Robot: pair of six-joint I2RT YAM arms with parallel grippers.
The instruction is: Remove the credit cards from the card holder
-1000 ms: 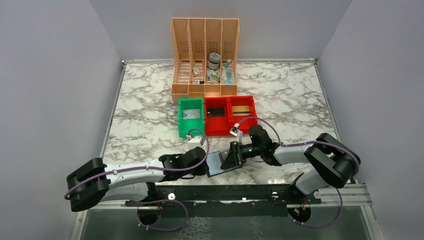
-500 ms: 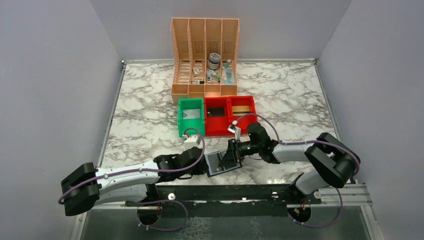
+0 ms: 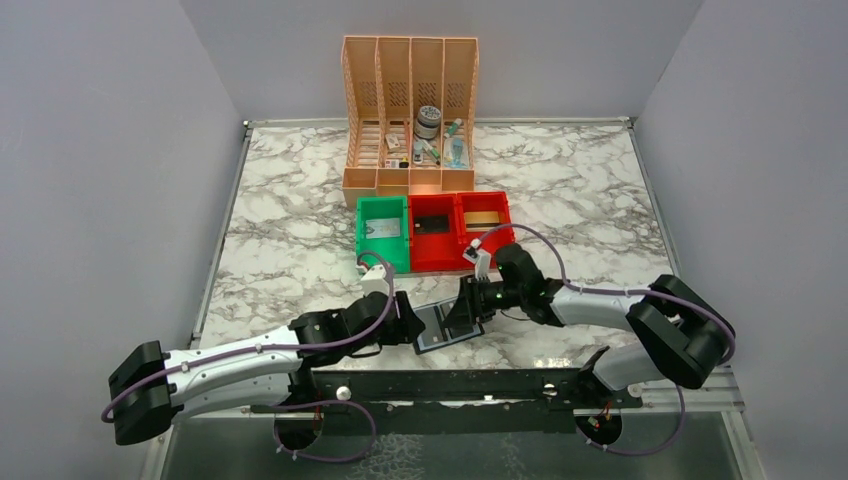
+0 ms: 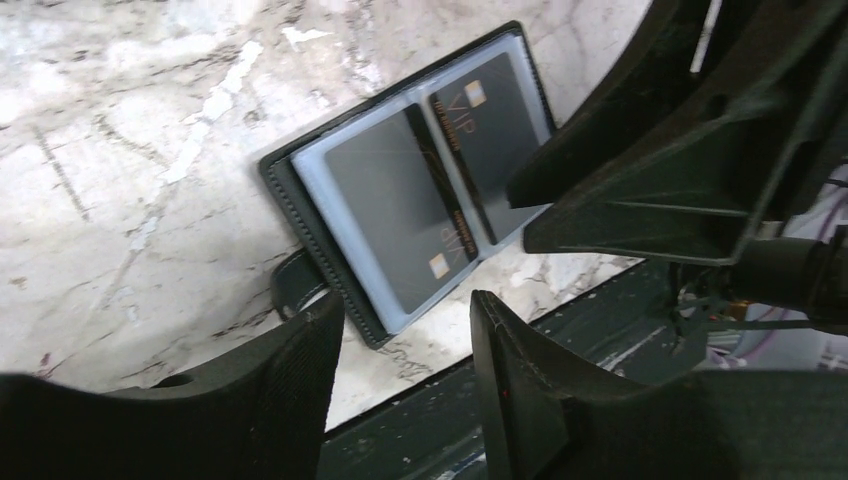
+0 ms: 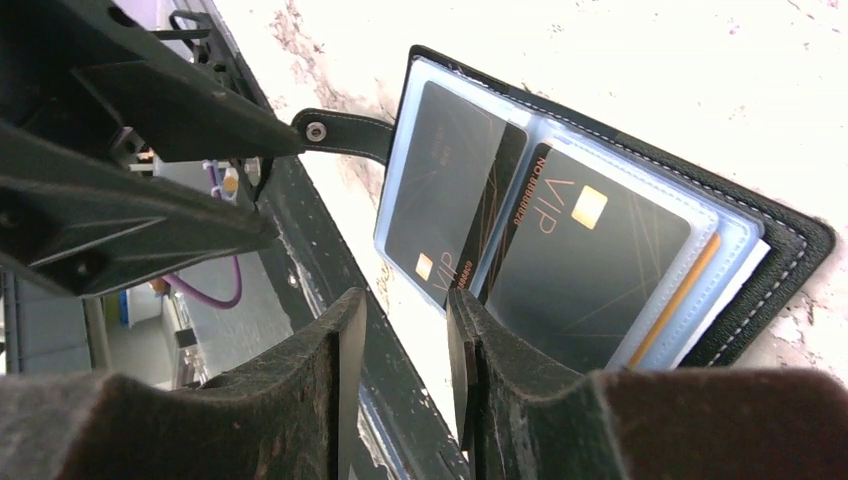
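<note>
Left gripper (image 4: pixel 405 310) newly parted and empty, just beside the opened card holder (image 4: pixel 318 190), credit cards (image 4: pixel 385 200) still sleeved inside.

Marble table (image 3: pixel 290 200) between plain grey walls (image 3: pixel 100 150)

You have a black wallet (image 5: pixel 775 280) lined pale blue, dark grey cards (image 4: pixel 395 210) lettered in gold, and a white, grey-veined worktop (image 4: pixel 120 150).
</note>
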